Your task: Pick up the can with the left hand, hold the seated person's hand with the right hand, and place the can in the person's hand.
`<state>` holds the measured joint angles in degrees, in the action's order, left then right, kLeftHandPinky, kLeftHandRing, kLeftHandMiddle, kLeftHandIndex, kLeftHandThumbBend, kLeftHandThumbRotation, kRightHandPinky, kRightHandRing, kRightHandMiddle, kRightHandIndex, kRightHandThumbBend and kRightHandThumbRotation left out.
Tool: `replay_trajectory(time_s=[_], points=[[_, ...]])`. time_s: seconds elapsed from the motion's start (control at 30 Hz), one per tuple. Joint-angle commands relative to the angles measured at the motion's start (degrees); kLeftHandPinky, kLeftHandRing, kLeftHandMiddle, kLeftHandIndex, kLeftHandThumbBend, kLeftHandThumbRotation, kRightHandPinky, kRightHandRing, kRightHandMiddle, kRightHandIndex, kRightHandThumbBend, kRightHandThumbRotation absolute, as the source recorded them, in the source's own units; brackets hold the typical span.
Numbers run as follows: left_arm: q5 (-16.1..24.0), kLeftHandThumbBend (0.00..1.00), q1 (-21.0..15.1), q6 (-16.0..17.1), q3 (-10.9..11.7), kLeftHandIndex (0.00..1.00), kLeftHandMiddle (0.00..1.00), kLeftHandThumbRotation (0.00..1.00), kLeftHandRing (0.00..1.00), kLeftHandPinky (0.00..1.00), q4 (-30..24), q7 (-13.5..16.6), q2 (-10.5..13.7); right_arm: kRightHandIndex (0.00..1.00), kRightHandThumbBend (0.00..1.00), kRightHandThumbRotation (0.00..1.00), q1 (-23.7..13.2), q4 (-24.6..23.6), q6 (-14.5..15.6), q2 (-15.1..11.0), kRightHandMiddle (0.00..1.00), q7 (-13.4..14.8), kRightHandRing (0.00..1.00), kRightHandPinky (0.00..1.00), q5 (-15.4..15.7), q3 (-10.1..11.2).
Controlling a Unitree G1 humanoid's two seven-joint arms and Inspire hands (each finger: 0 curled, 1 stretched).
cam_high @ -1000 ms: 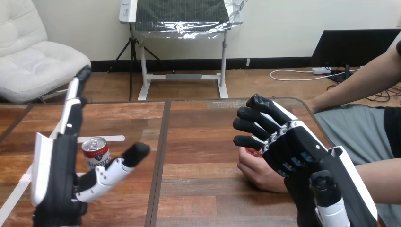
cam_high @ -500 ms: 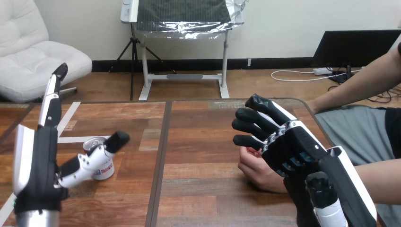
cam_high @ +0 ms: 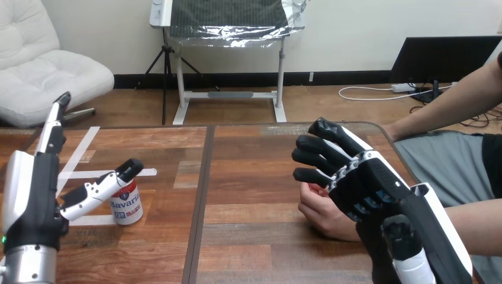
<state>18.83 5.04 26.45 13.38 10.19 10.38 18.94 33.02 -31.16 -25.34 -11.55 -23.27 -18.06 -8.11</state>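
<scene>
The red-and-white can point(cam_high: 129, 207) stands upright on the wooden table point(cam_high: 248, 171) at the left. My left hand point(cam_high: 32, 195) is raised just left of it, open, fingers straight up; its thumb point(cam_high: 100, 189) reaches across in front of the can's top. Whether the thumb touches the can I cannot tell. At the right, the person's hand point(cam_high: 322, 216) rests on the table, loosely cupped. My right hand point(cam_high: 367, 189) lies over its back, open, with relaxed fingers point(cam_high: 311, 158) reaching past it and not closed round it.
White tape strips point(cam_high: 80, 148) mark the table behind the can. A dark seam point(cam_high: 201, 195) runs down the table between the two sides. The person's forearm point(cam_high: 476, 225) comes in from the right edge, and another arm point(cam_high: 450, 106) shows at the upper right.
My left hand has swung left and lower, uncovering the table, and its thumb has come to the can's top. The right hand and the person's hand have stayed put.
</scene>
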Motion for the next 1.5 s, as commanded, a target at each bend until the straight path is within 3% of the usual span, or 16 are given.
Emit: replay_trajectory(time_s=[0.0,0.37,0.73,1.17,1.47], points=[[0.6,0.98,-6.3,0.2,-0.1,0.96,0.95,0.59,0.93,0.85,4.4,1.3,2.7,0.88,0.75,0.81,-1.9,-1.4,-1.2,0.4,0.85,0.3,0.85,0.81,-0.2,0.5],[-1.3,0.96,-11.2,0.0,-0.7,0.95,0.95,0.55,0.93,0.84,12.4,0.4,5.1,0.87,0.75,0.8,-2.0,-1.3,-1.3,0.3,0.85,0.1,0.85,0.8,-0.3,0.5],[0.3,0.93,-16.0,-1.3,-2.0,0.95,0.94,0.54,0.92,0.84,19.3,0.9,7.2,0.87,0.76,0.8,-2.1,-1.1,-1.6,0.3,0.85,0.1,0.84,0.78,-0.1,0.5],[2.0,0.93,-19.8,-3.3,-4.3,0.93,0.92,0.55,0.89,0.8,24.9,1.1,8.8,0.87,0.77,0.81,-2.0,-1.3,-1.7,0.4,0.84,0.1,0.83,0.77,-0.1,0.4],[2.1,0.95,-21.9,-5.1,-6.2,0.94,0.92,0.58,0.89,0.79,27.9,-1.0,9.8,0.87,0.78,0.81,-1.7,-1.6,-1.4,0.3,0.84,0.2,0.83,0.77,-0.3,0.4]])
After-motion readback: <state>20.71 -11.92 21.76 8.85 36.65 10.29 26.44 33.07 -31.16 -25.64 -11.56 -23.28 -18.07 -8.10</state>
